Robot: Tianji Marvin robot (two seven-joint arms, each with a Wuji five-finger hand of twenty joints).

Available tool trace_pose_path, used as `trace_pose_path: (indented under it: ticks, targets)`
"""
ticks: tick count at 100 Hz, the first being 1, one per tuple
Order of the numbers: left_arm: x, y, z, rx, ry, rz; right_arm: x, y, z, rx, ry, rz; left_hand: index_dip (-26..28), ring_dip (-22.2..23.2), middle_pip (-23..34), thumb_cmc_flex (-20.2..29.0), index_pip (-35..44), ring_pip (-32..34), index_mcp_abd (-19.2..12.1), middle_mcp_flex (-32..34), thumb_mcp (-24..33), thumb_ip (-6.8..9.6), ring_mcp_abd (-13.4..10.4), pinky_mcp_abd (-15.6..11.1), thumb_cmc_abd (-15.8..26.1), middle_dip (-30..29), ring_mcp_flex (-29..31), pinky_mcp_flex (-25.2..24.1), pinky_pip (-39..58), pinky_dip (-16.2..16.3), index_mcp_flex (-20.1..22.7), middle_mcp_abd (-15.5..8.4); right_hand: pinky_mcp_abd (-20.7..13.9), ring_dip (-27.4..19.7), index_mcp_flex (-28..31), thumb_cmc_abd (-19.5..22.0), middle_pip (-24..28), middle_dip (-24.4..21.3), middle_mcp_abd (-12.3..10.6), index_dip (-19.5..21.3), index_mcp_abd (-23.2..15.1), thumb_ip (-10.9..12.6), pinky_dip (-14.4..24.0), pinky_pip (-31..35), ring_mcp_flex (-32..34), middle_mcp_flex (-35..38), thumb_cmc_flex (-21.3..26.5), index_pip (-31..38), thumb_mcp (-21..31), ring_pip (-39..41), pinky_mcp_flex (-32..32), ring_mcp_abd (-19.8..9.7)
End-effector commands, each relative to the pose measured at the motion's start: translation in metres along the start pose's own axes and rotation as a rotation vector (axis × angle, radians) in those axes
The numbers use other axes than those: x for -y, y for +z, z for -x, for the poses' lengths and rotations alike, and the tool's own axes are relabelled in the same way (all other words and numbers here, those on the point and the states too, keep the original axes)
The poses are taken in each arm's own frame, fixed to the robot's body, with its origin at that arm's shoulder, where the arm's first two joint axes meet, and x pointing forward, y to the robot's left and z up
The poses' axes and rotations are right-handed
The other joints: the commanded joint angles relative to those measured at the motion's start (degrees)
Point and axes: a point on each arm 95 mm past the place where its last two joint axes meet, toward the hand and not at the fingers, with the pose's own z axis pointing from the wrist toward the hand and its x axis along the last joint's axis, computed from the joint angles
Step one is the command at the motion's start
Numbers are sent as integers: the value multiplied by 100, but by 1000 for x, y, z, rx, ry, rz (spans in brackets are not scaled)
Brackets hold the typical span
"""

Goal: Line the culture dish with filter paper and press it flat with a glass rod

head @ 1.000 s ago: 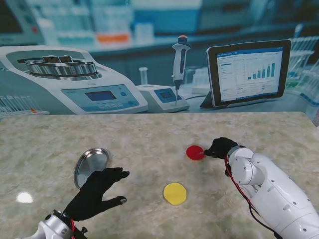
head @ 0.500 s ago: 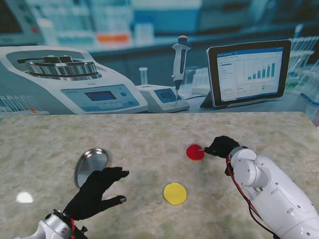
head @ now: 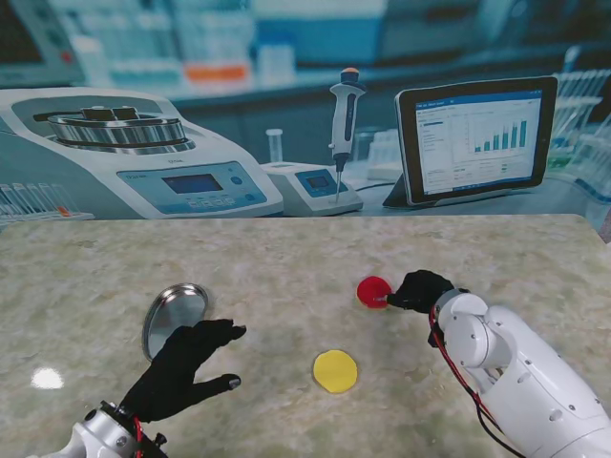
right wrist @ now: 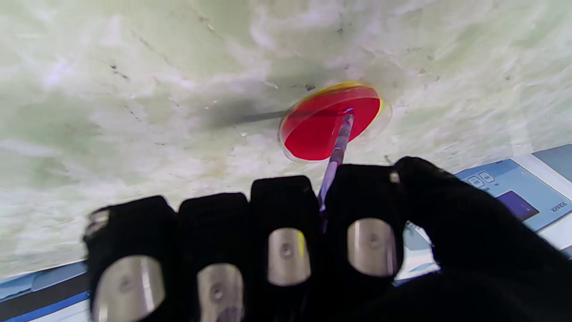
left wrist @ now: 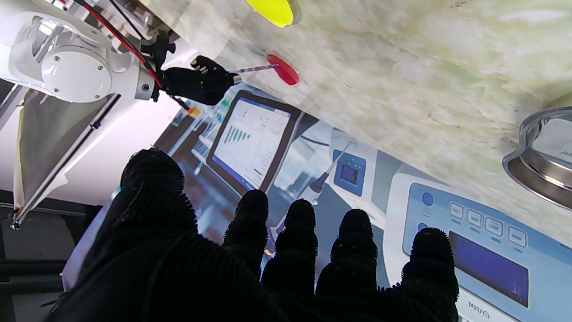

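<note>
The right robot hand is clamped on the glass rod. The rod tip touches the red paper in the dish, just past its fingertips. Pushing too hard could slide the dish. The left robot hand holds nothing, fingers apart.

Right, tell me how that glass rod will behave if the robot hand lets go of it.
The glass rod looks thin, round and smooth, so it would probably roll on the flat table. The right robot hand holds it tilted, tip on the red disc, so it would likely tip over. Being glass, it is probably stiff but breakable.
</note>
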Motion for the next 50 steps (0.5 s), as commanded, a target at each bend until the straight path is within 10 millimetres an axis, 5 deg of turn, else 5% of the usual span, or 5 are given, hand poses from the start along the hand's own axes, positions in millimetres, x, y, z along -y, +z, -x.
trace_pose_path:
  ticks: [1,50]
  targets:
    - [-2,-2,0,2,-3,7,5,2,4,19,-2,-25,-74,-59,-105,90,-142,-83,88,-176,-118,171,-178,-160,133,-79,-145,-81,-257,-155,6,-4,-130,109,396,20,773,41,-242,12,489,55,-50,1746,232,348,-94,343,-52,677,237,-436]
    - [-1,-2,0,6,-1,7,3,3,13,91,-67,-14,-77,-61,-108,91,-148,-85,104,-178,-120,171,-182,-160,137,-80,-151,-82,-256,-160,2,0,-200,129,394,29,773,42,-242,11,491,61,-66,1746,233,348,-82,336,-88,681,279,-477]
